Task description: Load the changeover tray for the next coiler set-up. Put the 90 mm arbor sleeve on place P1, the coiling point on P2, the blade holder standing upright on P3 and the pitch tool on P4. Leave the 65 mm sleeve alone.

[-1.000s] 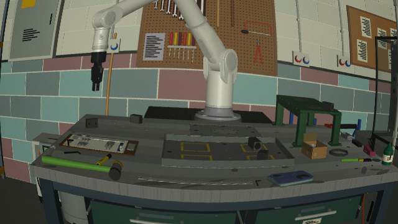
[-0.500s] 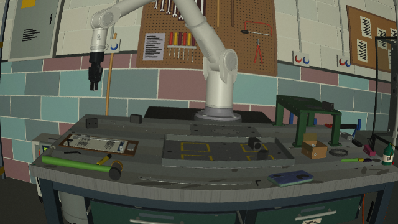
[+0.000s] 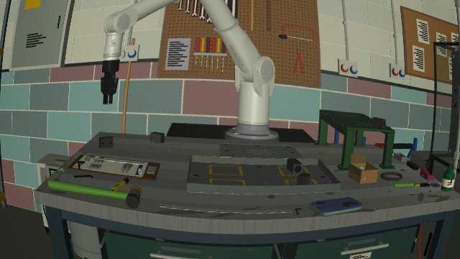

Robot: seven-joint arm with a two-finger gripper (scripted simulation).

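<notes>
My gripper [image 3: 107,100] hangs high above the bench's left rear corner, open and empty, directly over a small dark block [image 3: 106,142] that sits on the bench top. A second dark block [image 3: 157,137] lies a little to its right near the rear edge. The grey changeover tray [image 3: 262,174] sits mid-bench with yellow-outlined places. A dark sleeve [image 3: 294,166] rests on the tray's right rear place, its bore facing forward. A smaller dark part [image 3: 303,178] stands on the right front place. The two left places [image 3: 225,174] hold nothing.
The bench's left edge lies below my gripper, with a clipboard [image 3: 114,166], a green tube [image 3: 88,190] and a dark cylinder [image 3: 133,199] near it. A green stand [image 3: 354,138] and cardboard box [image 3: 363,172] occupy the right. The robot base [image 3: 251,131] stands behind the tray.
</notes>
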